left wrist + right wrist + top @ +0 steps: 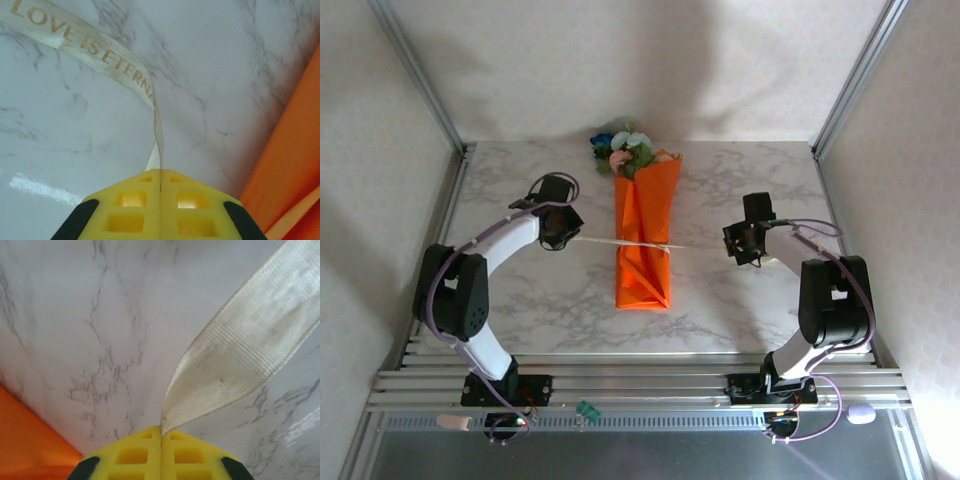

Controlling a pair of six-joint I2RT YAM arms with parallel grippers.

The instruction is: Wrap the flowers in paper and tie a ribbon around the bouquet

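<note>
bouquet (644, 240): lay mid-table, narrow end towards the arm bases, flowers (625, 150) poking out of the far, wide end.
paper (645, 275): orange, folded shut around the stems; the wrap looked done.
ribbon (600, 241): ran straight across the top of the cone, below its middle, and looked taut. No knot was visible.
left gripper (160, 172): yellow pads were pinched tight on the ribbon's left end, near the cone's left edge.
right gripper (161, 429): pads were likewise closed on the right end, further off to the right.
table (740, 190): marble top.
step: judged to be the tie.
how: needed both pinches firm, tension even, ends carried round the cone and crossed low.
risk: the slick ribbon could slip from the pads, and a hard pull could crush the paper or drag the light cone.
</note>
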